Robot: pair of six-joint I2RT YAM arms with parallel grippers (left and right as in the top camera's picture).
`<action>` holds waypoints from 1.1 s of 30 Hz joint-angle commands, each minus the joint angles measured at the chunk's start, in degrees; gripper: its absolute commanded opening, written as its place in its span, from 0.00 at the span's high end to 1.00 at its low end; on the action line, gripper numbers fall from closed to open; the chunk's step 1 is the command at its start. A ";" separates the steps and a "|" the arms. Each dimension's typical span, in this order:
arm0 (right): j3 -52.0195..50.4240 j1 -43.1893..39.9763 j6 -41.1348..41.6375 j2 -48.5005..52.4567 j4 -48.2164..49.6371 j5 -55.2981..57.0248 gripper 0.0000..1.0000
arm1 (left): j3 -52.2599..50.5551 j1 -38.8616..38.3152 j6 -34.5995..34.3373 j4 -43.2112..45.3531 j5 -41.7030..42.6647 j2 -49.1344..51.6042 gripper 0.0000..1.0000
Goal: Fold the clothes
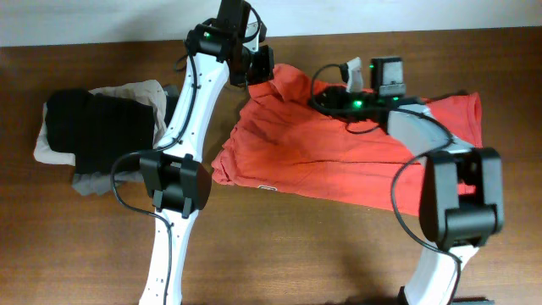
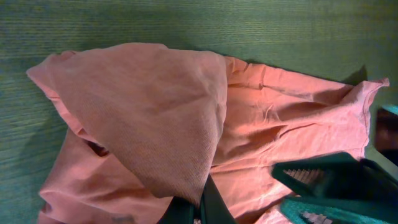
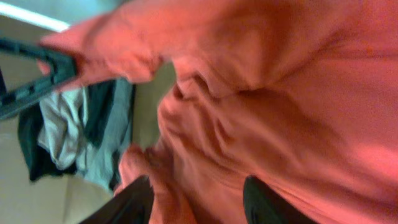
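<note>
The red-orange T-shirt [image 1: 339, 161] is spread right of centre on the table [image 1: 279, 254], with its long axis left to right and its near hem rumpled at the left end. At the far left corner a flap is held lifted by the clenched left gripper [image 1: 257, 63]; the shirt's body lies to the right of it and nearer. The right gripper [image 3: 199, 202], jaws parted over creased cloth, is placed at the middle of the far edge. A pile of folded garments [image 1: 93, 127] is seen well to the left.

A pile of folded garments [image 1: 93, 127] is lying on the brown wooden desk [image 1: 296, 254], off to my left. A black piece [image 1: 85, 123] is sitting on top, beige cloth [image 1: 140, 91] is peeking out behind it, and grey cloth [image 1: 82, 182] is showing at the near edge.
</note>
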 commanded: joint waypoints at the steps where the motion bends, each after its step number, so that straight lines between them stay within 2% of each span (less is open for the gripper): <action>1: 0.07 1.07 10.16 3.37 5.35 1.09 0.46 | 1.51 0.26 0.92 0.48 0.94 0.07 0.99; 7: 0.07 2.03 16.68 11.08 14.99 1.88 0.42 | 2.56 0.26 0.94 1.03 1.03 0.07 1.00; 14: 0.07 3.61 17.05 14.71 23.52 2.43 0.33 | 2.56 0.20 0.92 1.33 1.03 0.07 1.00; 26: 0.09 6.12 17.07 14.73 26.77 12.04 0.31 | 2.56 0.13 0.92 1.18 1.03 0.07 0.99; 33: 0.09 7.08 15.89 14.73 28.61 12.33 0.32 | 2.56 0.13 0.94 1.01 1.03 0.07 1.00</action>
